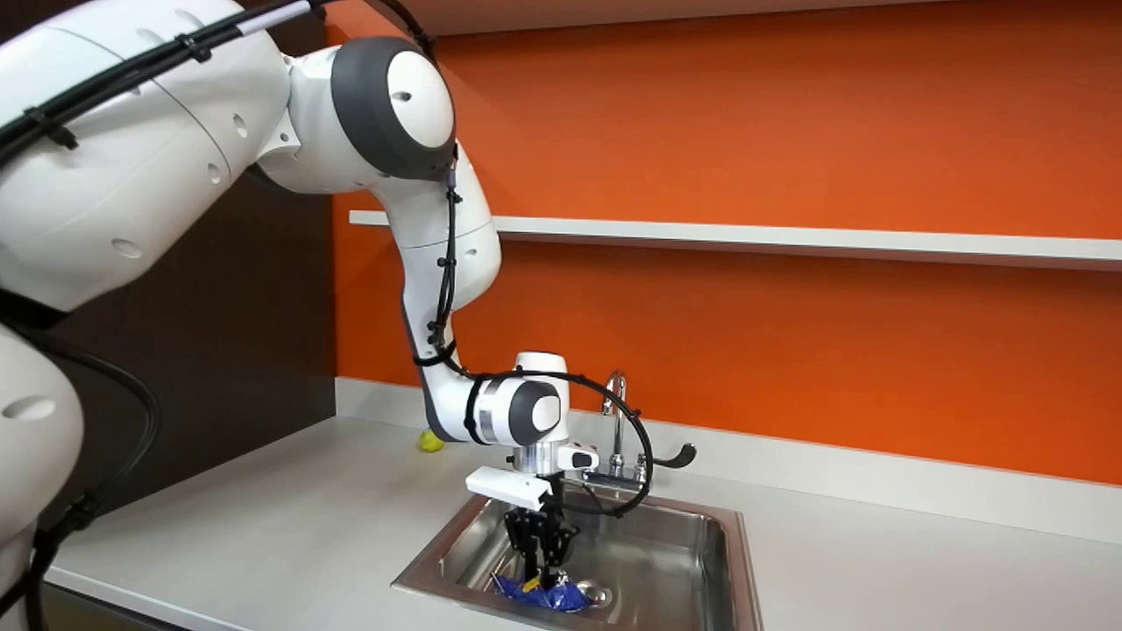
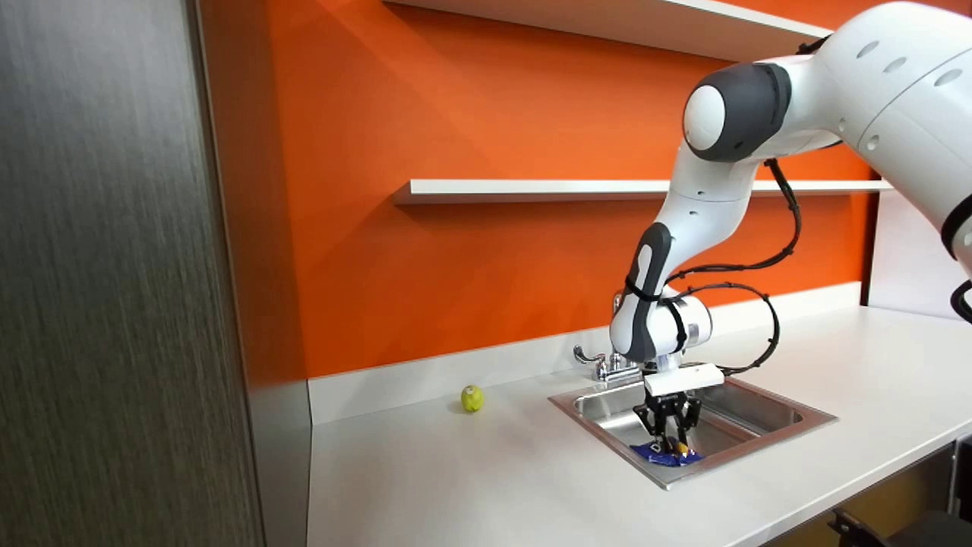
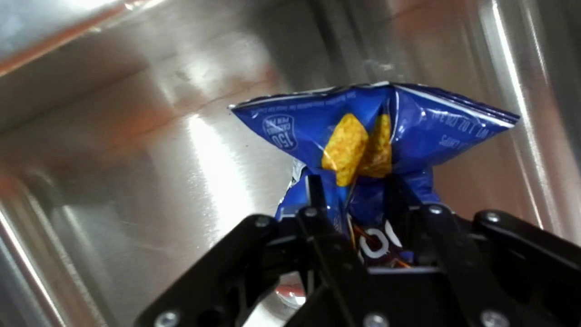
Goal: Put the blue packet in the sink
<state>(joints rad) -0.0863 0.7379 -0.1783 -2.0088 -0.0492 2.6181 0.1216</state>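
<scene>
- In an exterior view, a black two-fingered pincer point(image 1: 540, 574) reaches into a rectangular stainless-steel sink point(image 1: 742, 570), a crinkled blue packet point(image 1: 561, 598) inside at its tips.
- In an exterior view, a yellow-green ball point(image 2: 471, 398) rests well apart from the pincer.
- Wrist view: pincer opening around the packet; rising before full release could carry it out.

packet point(image 1: 545, 595) in sink point(image 1: 662, 565), faucet point(image 1: 617, 438) behind
</scene>
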